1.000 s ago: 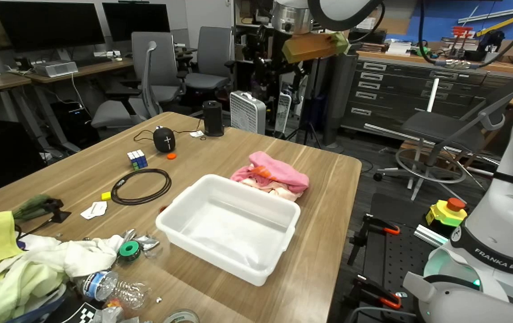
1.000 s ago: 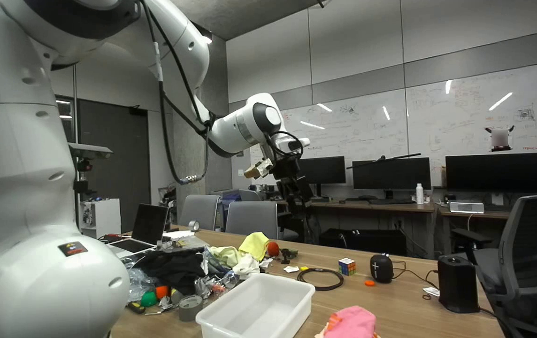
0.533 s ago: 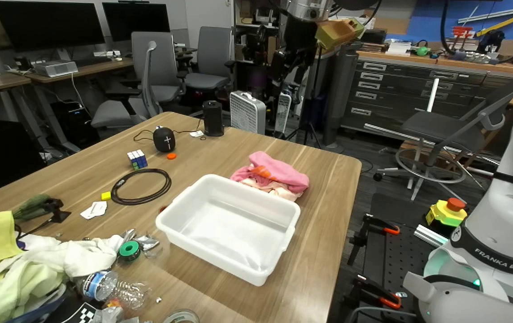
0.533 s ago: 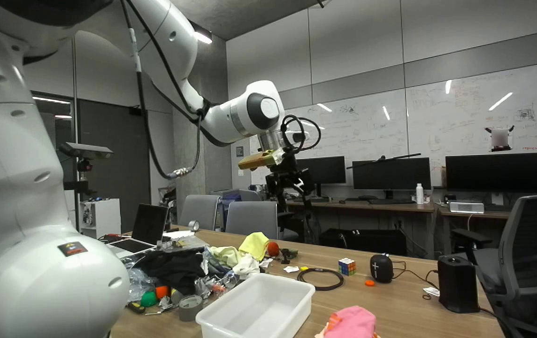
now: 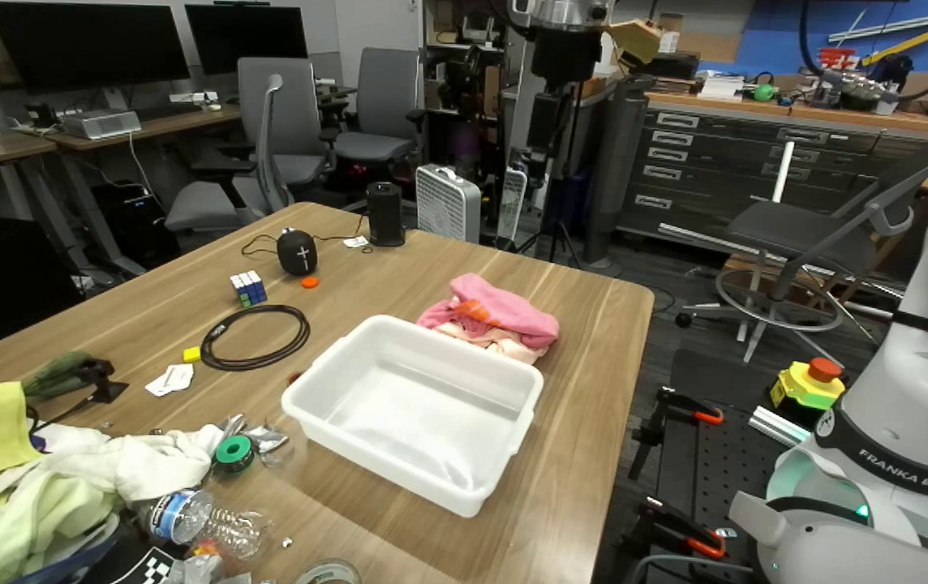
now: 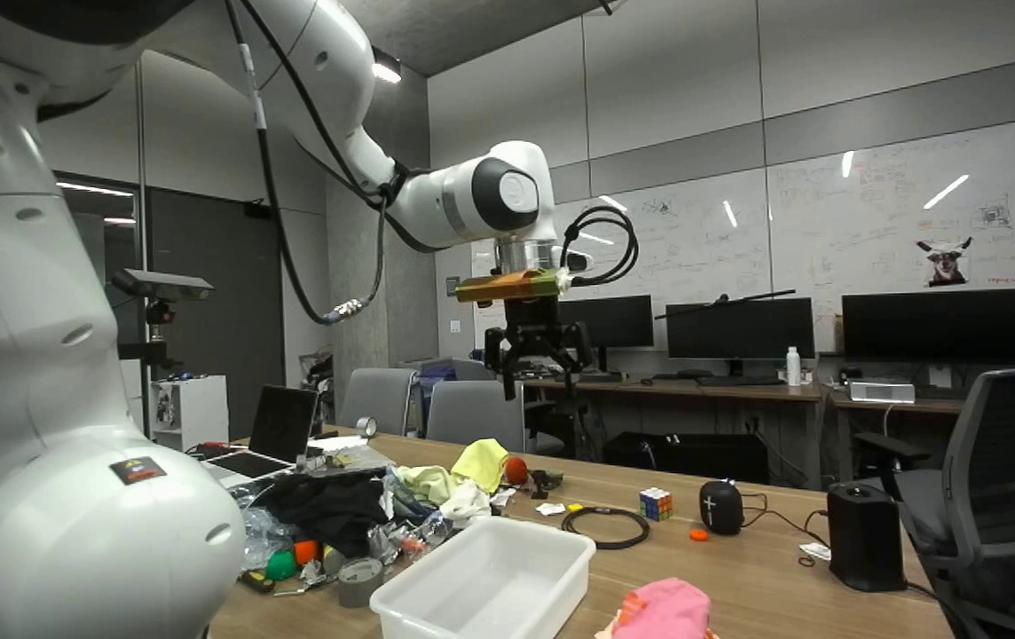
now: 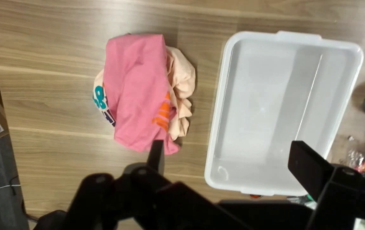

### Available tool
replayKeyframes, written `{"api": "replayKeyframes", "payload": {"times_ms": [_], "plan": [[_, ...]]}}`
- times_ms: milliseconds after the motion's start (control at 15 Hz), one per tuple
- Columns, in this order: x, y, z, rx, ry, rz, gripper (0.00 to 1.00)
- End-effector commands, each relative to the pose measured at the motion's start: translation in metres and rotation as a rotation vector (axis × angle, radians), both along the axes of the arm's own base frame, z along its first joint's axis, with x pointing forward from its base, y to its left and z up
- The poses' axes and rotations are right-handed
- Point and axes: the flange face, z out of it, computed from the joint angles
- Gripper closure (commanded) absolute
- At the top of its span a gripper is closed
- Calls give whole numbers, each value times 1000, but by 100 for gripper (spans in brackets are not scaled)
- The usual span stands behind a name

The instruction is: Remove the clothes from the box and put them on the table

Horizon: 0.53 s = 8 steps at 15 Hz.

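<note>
The clothes [image 5: 504,316], a crumpled pink and peach bundle with orange marks, lie on the wooden table [image 5: 582,405] beside the box. They also show in an exterior view [image 6: 663,612] and in the wrist view [image 7: 137,83]. The white plastic box [image 5: 411,405] stands upright, with no clothes visible inside it. It also shows in the wrist view [image 7: 259,105]. My gripper [image 6: 539,390] is high above the table, pointing down, with its fingers wide apart and nothing between them. In the wrist view the gripper [image 7: 227,143] has one finger overlapping the clothes' edge and one overlapping the box.
Other cloths [image 5: 131,462], a plastic bottle [image 5: 204,519] and mixed clutter lie on one side of the box. A black cable coil [image 5: 255,338], a puzzle cube [image 5: 248,289] and speakers [image 5: 297,251] stand farther off. A duct tape roll [image 6: 359,581] is close to the box.
My gripper has swung from a tilted pose to pointing straight down, and the arm has shifted slightly. The clothes and the box have not moved.
</note>
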Motion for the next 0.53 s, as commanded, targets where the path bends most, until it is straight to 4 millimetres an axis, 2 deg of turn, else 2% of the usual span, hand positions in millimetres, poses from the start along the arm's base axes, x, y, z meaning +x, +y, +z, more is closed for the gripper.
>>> {"api": "replayKeyframes", "payload": {"times_ms": [0, 133, 200, 267, 333, 467], "plan": [[9, -2, 16, 10, 53, 63, 0], [11, -3, 20, 3, 68, 62, 0], [-36, 17, 39, 15, 73, 28, 0], [-40, 21, 41, 10, 85, 2, 0], [-9, 6, 18, 1, 99, 30, 0], [-26, 16, 33, -2, 99, 19, 0]]}}
